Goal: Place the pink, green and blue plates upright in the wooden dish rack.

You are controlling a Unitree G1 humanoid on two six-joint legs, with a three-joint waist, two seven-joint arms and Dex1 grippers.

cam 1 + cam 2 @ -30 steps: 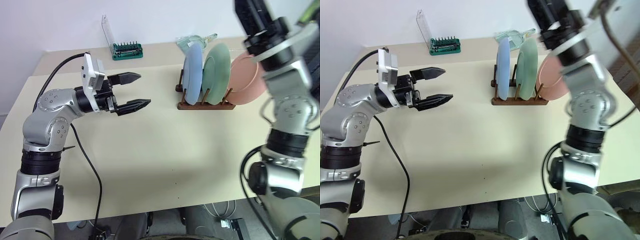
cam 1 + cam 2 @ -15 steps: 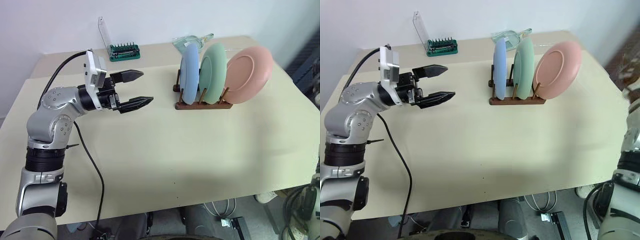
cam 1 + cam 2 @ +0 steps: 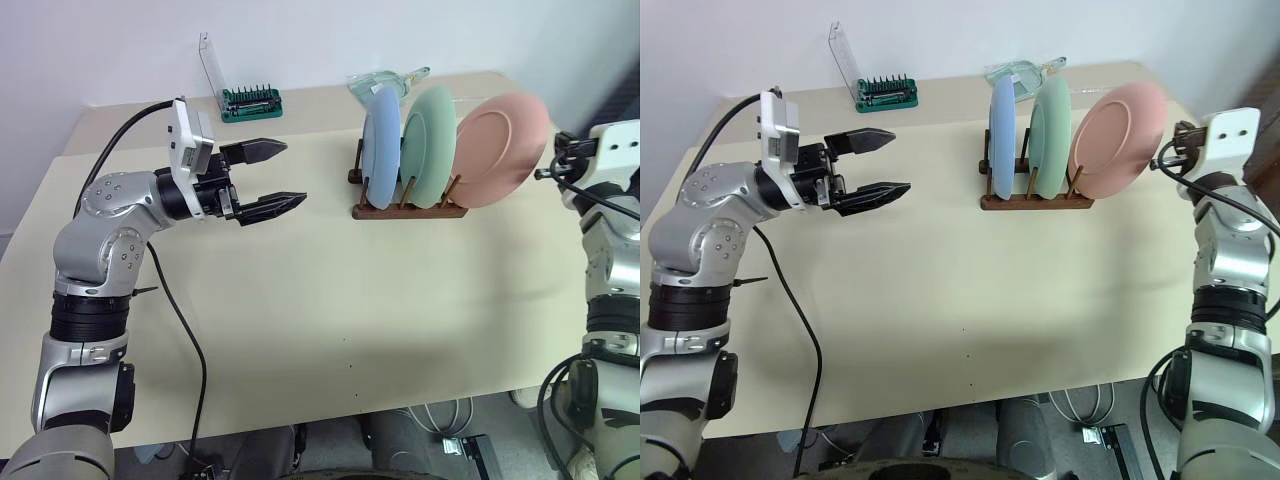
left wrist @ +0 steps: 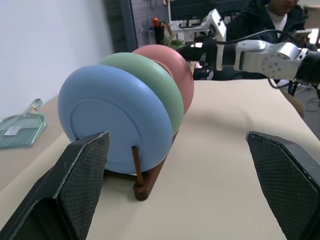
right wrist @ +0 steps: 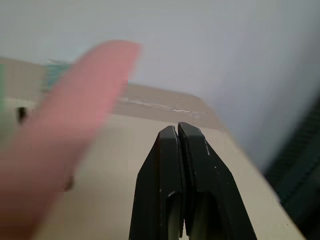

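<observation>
All three plates stand in the wooden dish rack point(image 3: 410, 210) at the far side of the table point(image 3: 330, 320): the blue plate point(image 3: 381, 147) on the left, the green plate point(image 3: 431, 146) in the middle, and the pink plate point(image 3: 497, 150) at the right end, leaning out to the right more than the others, so the task looks essentially done. The left gripper point(image 3: 270, 177) hangs with its jaws wide and empty well to the left of the rack, while the right gripper point(image 5: 179, 131), with fingers pressed together on nothing, sits just right of the pink plate. The left wrist view shows a seated person point(image 4: 265, 17) beyond the table, whereas the head views show a green tool bit case point(image 3: 252, 101) at the far edge.
</observation>
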